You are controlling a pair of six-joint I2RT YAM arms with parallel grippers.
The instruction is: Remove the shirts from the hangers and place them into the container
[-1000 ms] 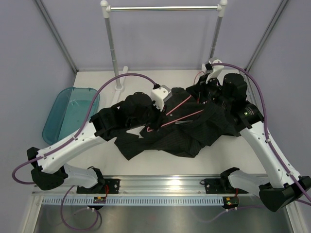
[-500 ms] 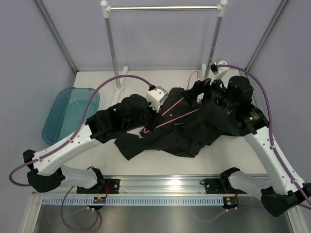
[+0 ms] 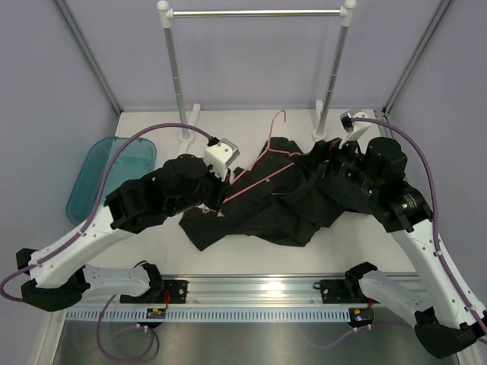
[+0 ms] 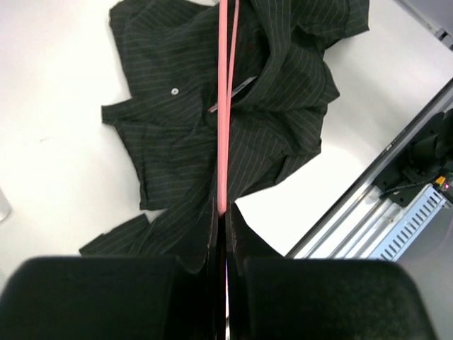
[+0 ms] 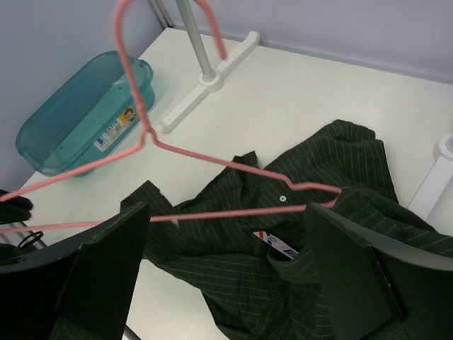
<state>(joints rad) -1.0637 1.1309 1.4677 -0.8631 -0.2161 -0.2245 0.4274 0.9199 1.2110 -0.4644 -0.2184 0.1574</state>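
The black pinstriped shirt [image 3: 266, 209] lies crumpled on the table between the arms. The pink wire hanger [image 3: 259, 163] stretches over it, hook [image 3: 278, 119] raised toward the back. My left gripper [image 3: 222, 199] is shut on the hanger's near corner; in the left wrist view the wire [image 4: 225, 106] runs straight out from the closed tips [image 4: 225, 214]. The hanger's far corner [image 5: 329, 197] rests on a fold of the shirt [image 5: 340, 163]. My right gripper [image 5: 226, 283] hangs open above the shirt's collar, holding nothing. The teal container [image 3: 85, 190] sits at the left.
A metal clothes rail [image 3: 255, 13] on two posts [image 3: 173, 76] stands at the back, its feet on the table. A slotted metal track [image 3: 251, 289] runs along the near edge. Grey walls close in on the left and right.
My right gripper opened and drew back to the right. My left gripper closed on the hanger and pulled it left, so the hook has moved left with it.
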